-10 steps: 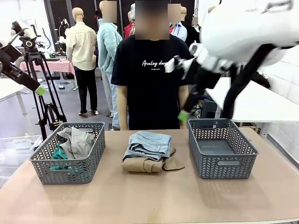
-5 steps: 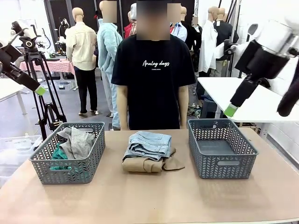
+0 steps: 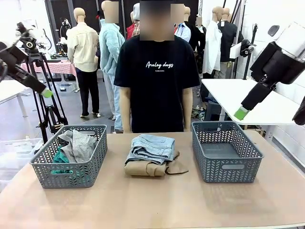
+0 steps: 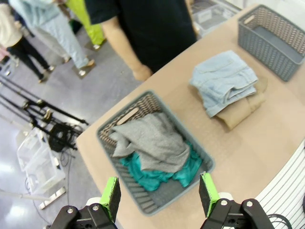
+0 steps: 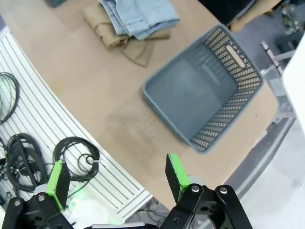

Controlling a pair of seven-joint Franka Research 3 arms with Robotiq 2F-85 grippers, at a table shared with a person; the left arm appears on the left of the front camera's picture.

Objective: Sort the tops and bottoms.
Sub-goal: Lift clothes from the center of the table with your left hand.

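Note:
Light blue denim bottoms (image 3: 152,147) lie folded on a tan top (image 3: 150,168) at the table's middle. The left basket (image 3: 69,164) holds a grey top (image 3: 78,143) over a teal top (image 3: 59,157). My left gripper (image 3: 46,93) hangs high at the far left, open and empty. In its wrist view the left gripper (image 4: 159,191) is above the grey top (image 4: 152,143) and teal top (image 4: 157,174). My right gripper (image 3: 240,113) hovers open above the right basket (image 3: 226,151). In the right wrist view are the basket (image 5: 205,90) and the bottoms (image 5: 138,14).
A person in a black T-shirt (image 3: 157,81) stands at the table's far edge, hands down. A tripod (image 3: 45,105) stands off the table at the left. Cables (image 5: 76,157) lie on a white ribbed platform on the robot's side.
My right arm has swung from the middle, close before the camera, out to the right and up above the right basket. The left gripper has barely shifted. The clothes have not moved.

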